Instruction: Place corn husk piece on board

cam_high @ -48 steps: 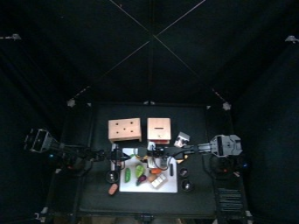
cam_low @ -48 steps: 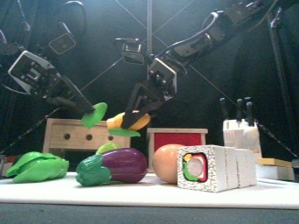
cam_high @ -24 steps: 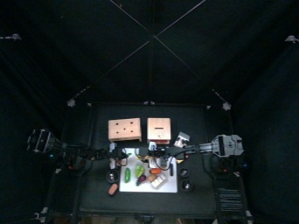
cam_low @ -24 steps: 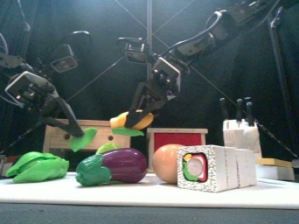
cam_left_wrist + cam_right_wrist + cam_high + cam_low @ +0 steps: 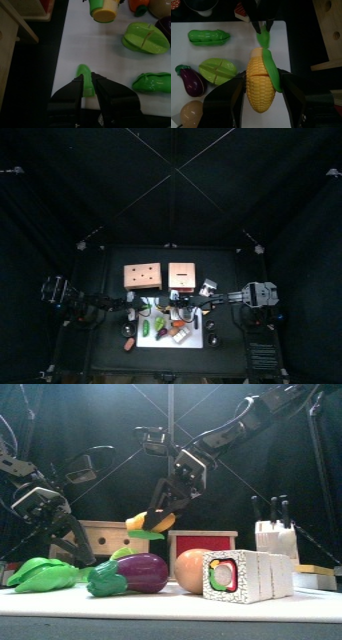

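My left gripper (image 5: 89, 81) is open at a green corn husk piece (image 5: 82, 73) that is low at the white board (image 5: 100, 60), near the board's left edge. I cannot tell if the piece touches the board. In the front view the left gripper (image 5: 64, 536) hangs low behind the green vegetable and the piece is hidden. My right gripper (image 5: 261, 79) is shut on the yellow corn (image 5: 259, 97), which still wears a green husk strip (image 5: 270, 70), and holds it above the board (image 5: 150, 522).
On the board lie an eggplant (image 5: 134, 572), a green pea pod, a peach (image 5: 194, 569) and a sushi roll (image 5: 247, 576). Behind stand a wooden box (image 5: 114, 534), a red box (image 5: 201, 539) and a knife block (image 5: 274, 539).
My left gripper has pulled the husk piece off the corn and carried it down and to the left, to board level. The right gripper has kept the corn in place.
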